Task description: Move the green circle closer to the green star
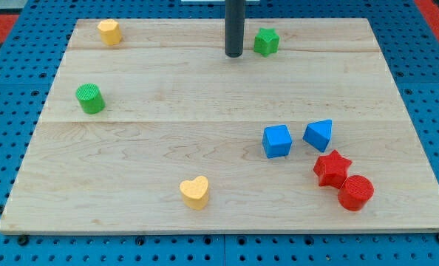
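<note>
The green circle (91, 98) stands on the wooden board at the view's left. The green star (265, 41) sits near the view's top, right of centre. My tip (233, 55) rests on the board just left of the green star, a small gap between them, and far to the right of the green circle.
A yellow block (109, 32) sits at the top left. A yellow heart (195, 192) lies near the bottom centre. A blue cube (277, 141) and a blue triangle (318, 134) sit at the right, with a red star (332, 168) and a red circle (355, 192) below them.
</note>
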`<state>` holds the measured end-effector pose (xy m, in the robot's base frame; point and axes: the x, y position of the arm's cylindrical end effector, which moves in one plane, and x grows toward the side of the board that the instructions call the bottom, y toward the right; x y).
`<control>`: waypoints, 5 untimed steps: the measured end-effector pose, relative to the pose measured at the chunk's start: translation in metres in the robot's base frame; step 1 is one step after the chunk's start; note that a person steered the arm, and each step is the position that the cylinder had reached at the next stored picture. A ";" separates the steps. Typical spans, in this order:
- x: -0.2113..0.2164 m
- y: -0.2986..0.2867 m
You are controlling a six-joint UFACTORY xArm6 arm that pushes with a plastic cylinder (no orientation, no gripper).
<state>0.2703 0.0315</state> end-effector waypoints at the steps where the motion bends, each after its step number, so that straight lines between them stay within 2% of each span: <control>1: -0.028 0.071; 2: -0.025 0.077; 3: 0.038 0.003; 5: 0.153 -0.192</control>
<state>0.4236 -0.1600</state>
